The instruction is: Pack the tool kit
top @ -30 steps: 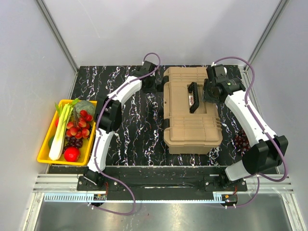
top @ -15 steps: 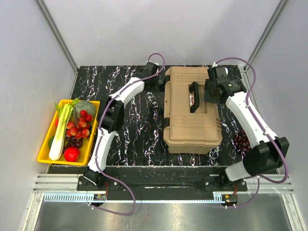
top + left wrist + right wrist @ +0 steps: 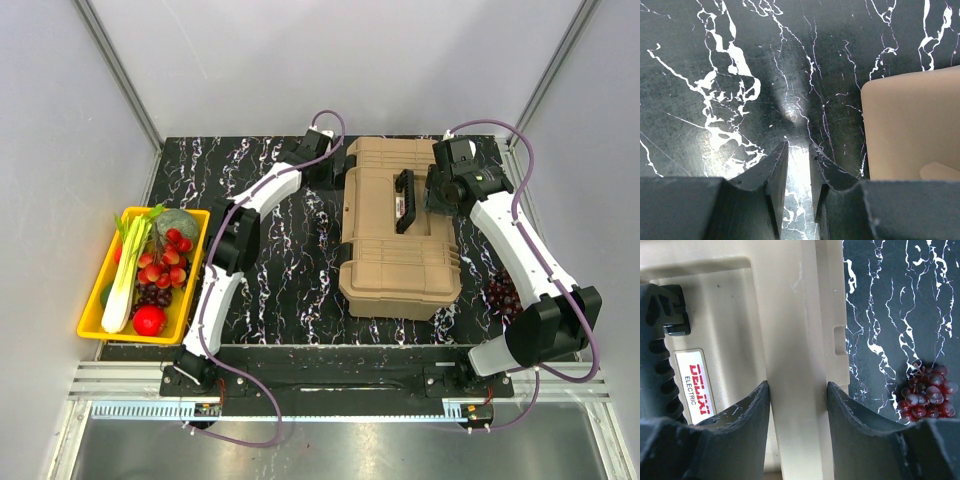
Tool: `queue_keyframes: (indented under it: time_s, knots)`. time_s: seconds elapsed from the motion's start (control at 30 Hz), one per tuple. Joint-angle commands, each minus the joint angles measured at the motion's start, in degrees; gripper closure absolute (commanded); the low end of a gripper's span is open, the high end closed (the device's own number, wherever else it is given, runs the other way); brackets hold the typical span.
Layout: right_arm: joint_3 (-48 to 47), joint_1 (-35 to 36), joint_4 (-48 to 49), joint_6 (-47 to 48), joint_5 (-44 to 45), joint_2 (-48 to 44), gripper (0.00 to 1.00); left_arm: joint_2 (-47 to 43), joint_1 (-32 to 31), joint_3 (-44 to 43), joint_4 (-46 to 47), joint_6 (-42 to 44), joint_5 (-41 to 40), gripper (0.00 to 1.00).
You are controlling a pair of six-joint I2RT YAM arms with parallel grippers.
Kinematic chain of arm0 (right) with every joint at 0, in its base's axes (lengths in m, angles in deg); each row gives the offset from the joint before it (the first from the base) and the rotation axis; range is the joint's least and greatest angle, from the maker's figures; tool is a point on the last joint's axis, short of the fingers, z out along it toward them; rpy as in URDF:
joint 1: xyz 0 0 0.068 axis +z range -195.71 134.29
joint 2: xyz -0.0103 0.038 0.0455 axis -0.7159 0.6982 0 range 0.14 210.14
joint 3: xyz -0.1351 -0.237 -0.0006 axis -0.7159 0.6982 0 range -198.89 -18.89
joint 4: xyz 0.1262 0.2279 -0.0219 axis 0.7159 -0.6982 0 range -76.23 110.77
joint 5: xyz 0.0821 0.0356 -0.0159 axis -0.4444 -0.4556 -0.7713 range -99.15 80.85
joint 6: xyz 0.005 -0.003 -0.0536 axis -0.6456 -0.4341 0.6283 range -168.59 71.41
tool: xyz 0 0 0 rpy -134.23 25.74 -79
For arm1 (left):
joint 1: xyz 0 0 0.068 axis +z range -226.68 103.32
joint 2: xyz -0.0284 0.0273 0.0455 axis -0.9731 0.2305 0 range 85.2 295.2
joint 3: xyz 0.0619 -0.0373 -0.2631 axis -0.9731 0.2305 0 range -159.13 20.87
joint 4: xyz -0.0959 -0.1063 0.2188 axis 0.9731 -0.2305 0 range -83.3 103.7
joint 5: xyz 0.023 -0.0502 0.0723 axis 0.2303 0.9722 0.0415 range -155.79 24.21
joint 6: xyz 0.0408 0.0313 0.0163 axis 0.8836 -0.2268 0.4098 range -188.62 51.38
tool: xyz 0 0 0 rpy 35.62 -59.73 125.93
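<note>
The tan toolbox [image 3: 400, 255] lies shut on the black marble table, its black handle [image 3: 404, 200] on top. My right gripper [image 3: 433, 193] is on the lid's right side. In the right wrist view the gripper [image 3: 798, 385] is closed on a raised tan ridge of the lid [image 3: 790, 315], next to the handle [image 3: 657, 340]. My left gripper [image 3: 328, 170] hovers beside the box's far left corner. In the left wrist view the gripper [image 3: 798, 146] is nearly shut and empty, with the toolbox corner [image 3: 910, 130] to its right. No hand tools show.
A yellow tray [image 3: 95, 300] of vegetables and fruit sits at the table's left edge. A bunch of dark red grapes [image 3: 500, 293] lies right of the toolbox, also seen in the right wrist view [image 3: 925, 395]. Grey walls stand close on three sides.
My left gripper has moved farther back and right, up to the toolbox's far left corner. The toolbox has turned slightly. My right gripper has stayed on the lid.
</note>
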State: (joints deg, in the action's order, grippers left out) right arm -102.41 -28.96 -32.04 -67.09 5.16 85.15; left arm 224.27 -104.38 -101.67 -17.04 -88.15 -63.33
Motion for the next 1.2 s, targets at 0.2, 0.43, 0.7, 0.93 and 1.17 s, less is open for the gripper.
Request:
queue_keyframes:
  time_s: [0.2,0.43,0.7,0.93,1.17]
  knots:
    - [4.9,1.9,-2.0,-3.1,-11.8,5.2,0.57,2.3,-9.6,-1.6,10.1,-1.2,8.9,0.73]
    - [5.8,1.9,-1.4,-3.4,-11.8,4.4,0.57,1.5,-9.4,-1.4,10.5,-3.1,8.5,0.73]
    - [4.9,1.9,-0.4,-5.7,-9.9,2.5,0.56,-11.8,-1.3,15.3,20.2,-17.6,6.8,0.71]
    - [-2.7,1.9,-0.7,-5.8,-5.5,2.0,0.50,-24.3,3.5,23.2,18.4,-17.3,2.1,0.55]
    - [-11.3,1.8,-1.0,-5.8,2.6,-0.2,0.37,-35.5,6.2,26.2,11.6,-12.8,-0.6,0.05]
